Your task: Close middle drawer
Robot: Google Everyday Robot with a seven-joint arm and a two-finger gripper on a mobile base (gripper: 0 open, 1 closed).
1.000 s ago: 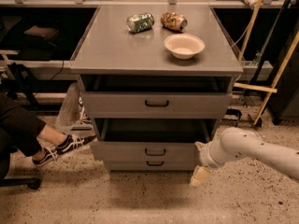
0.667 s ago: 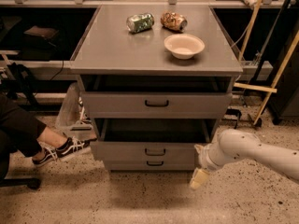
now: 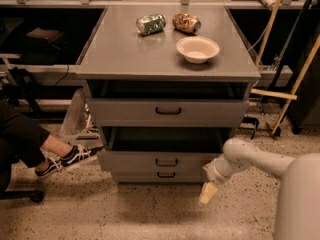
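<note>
- Hanging my claw (image 3: pixel 207 193) low in the lower right of the frame, pointed at the floor, just beside the right front corner of the middle drawer (image 3: pixel 135 162); clenched or released, I cannot tell.
- That drawer sits lower centre, pulled out, with a dark gap above it. The closing push looks not yet made.
- Next call: meet its front panel, press straight back.
- Count: three drawers, one bowl (image 3: pixel 197 49), one green can (image 3: pixel 150 24), one brown can (image 3: pixel 186 22).

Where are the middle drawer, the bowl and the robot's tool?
middle drawer (image 3: pixel 132 161): camera view, grey front panel, left of centre.
bowl (image 3: pixel 197 47): camera view, its inner hollow, on the cabinet (image 3: pixel 125 54) top.
tool (image 3: pixel 207 194): camera view, pale tip, low beside the cabinet's right front corner.
</note>
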